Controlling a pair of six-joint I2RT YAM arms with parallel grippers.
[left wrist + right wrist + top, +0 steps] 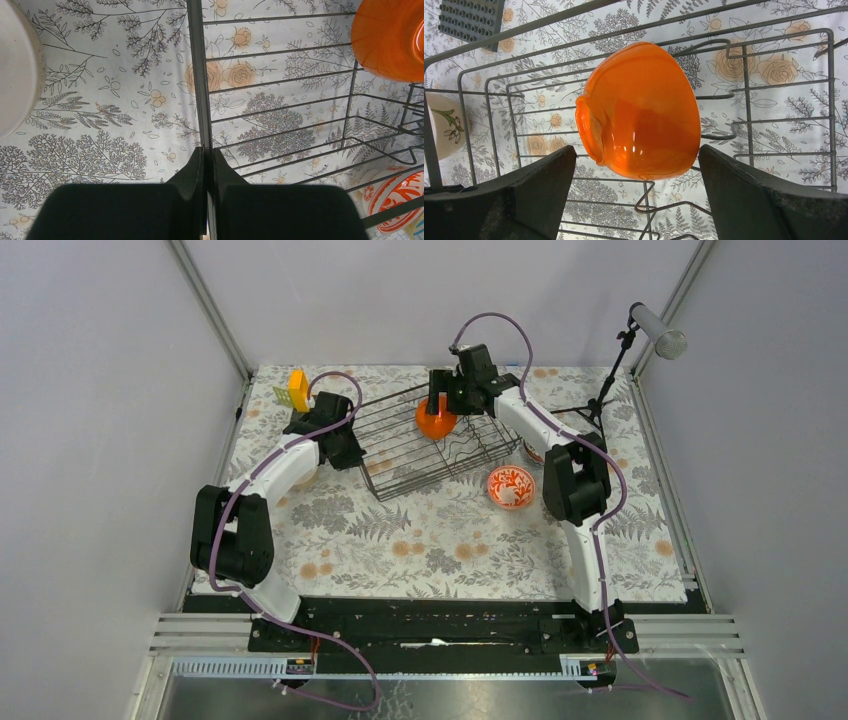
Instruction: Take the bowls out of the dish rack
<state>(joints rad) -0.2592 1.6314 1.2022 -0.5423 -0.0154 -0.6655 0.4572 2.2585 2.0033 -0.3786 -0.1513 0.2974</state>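
The dark wire dish rack [400, 455] stands at the back middle of the table. One bright orange bowl [436, 421] lies on its side among the rack's prongs at the far end. My right gripper [441, 398] is open just above that orange bowl [639, 110], one finger on each side of it, and holds nothing. My left gripper [347, 447] is shut on the rack's left rim wire [199, 100]. A white bowl with a red pattern [511, 486] sits on the table right of the rack.
A cream bowl [15, 65] sits on the table left of the rack, mostly under my left arm. A yellow block [297, 390] stands at the back left. A dark studded plate [471, 17] lies beyond the rack. A microphone stand [612, 375] is at the back right.
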